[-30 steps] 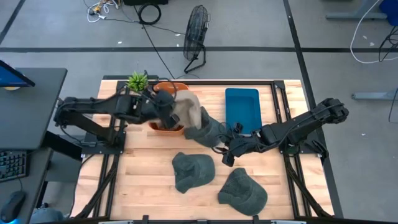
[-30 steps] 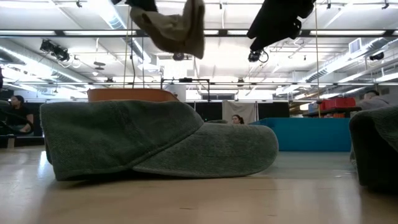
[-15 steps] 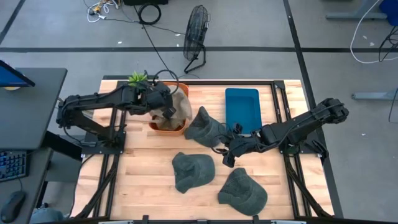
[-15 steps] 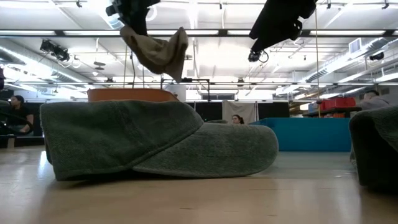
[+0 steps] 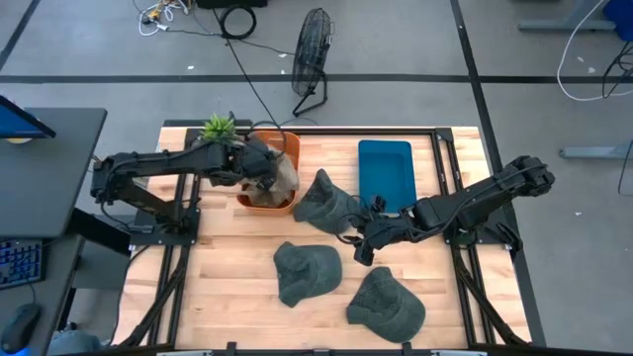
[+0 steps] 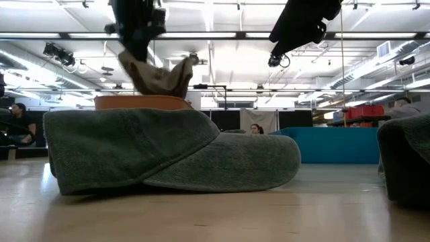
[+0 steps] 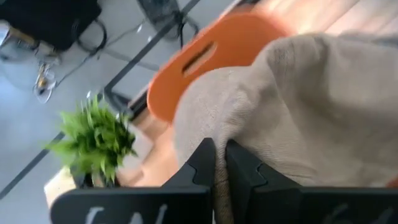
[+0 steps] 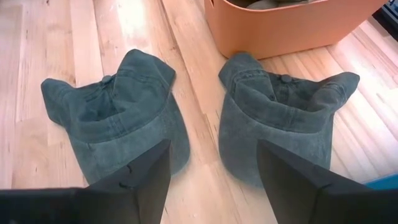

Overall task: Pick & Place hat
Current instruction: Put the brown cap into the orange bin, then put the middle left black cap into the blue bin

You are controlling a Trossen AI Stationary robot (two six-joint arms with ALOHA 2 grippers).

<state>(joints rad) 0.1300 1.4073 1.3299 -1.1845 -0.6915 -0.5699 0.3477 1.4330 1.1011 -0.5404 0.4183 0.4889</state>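
Over the orange plastic bin (image 5: 267,188) at the back left of the wooden slatted surface (image 5: 237,297), the left hand (image 5: 265,170) hangs with its fingers pinched tight on a fold of a beige cloth cap (image 5: 282,173). Cap droops from the hand down into the bin mouth; low view shows its lower edge at the bin rim (image 6: 141,102). Left wrist view: cloth (image 7: 311,124) bunched against the two dark fingers (image 7: 200,163), orange bin wall (image 7: 217,56) with its handle slot beyond.

Small green potted plant (image 5: 219,128) stands just beside the bin, toward the back left corner.

Right hand (image 5: 362,243) hovers near mid-surface, fingers partly open, holding nothing.

Three dark green cloth caps lie on the surface: one (image 5: 326,203) between the bin and the right hand, one (image 5: 305,272) toward the front centre, one (image 5: 388,305) to the front right.

Blue rectangular tray (image 5: 385,174) sits at the back, right of the bin.
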